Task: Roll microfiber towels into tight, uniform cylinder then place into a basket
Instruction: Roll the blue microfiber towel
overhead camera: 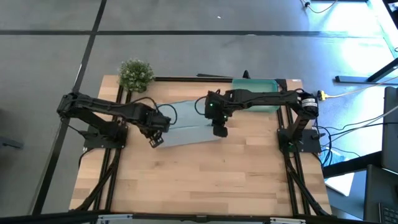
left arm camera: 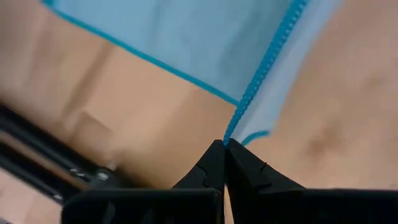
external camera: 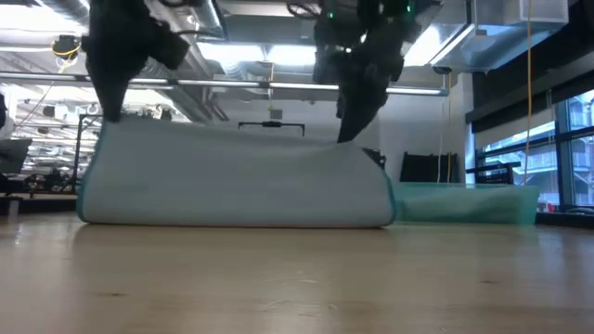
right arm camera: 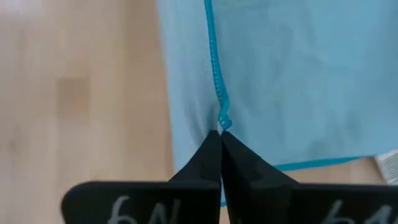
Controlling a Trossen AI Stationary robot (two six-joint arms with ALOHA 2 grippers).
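Note:
A light blue microfiber towel with a teal stitched border lies across the table's middle. Its near edge is raised between my two grippers, and in the low view the towel hangs like a curtain with its lower part on the wood. My left gripper is shut on the towel's near left end and my right gripper is shut on its near right end. The teal-green basket stands at the table's far right, partly under my right arm. My left gripper pinches the towel's stitched border at a corner between its two fingertips, coming from above and pointing down. The cloth hangs below the fingers, its lower part on the table. My right gripper pinches the stitched border at the towel's other near end between its fingertips, slanting down from the table's far right. The cloth falls away below the fingers onto the table. The raised edge runs nearly straight between the two holds.
A small potted plant stands at the table's far left corner. Bare wood stretches from the towel to the near edge. Black frame rails run along both sides of the table.

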